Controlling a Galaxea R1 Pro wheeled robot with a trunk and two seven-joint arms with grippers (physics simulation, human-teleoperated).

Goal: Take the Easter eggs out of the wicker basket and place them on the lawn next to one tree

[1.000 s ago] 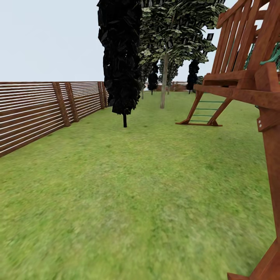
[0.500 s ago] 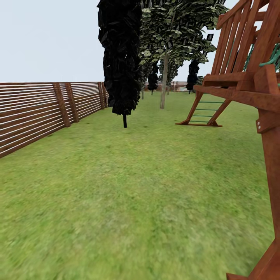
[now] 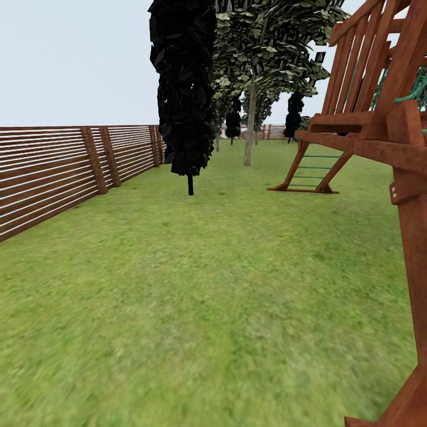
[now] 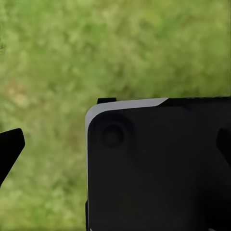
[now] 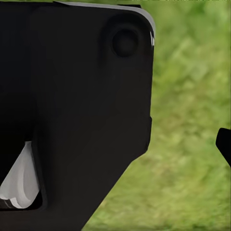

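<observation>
You have no eggs or basket before you yet; judge the eggs light, smooth and round, so take each across its middle. The tree (image 3: 251,121) stands far down the lawn (image 3: 207,284), beyond the cypress (image 3: 185,89). I cannot tell either gripper's state.

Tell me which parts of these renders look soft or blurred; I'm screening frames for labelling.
Head view: the near green grass lawn is smeared, while the brown slatted wooden fence and dark narrow cypress stay fairly crisp. Both wrist views: grass behind the black robot parts is a soft blur.
</observation>
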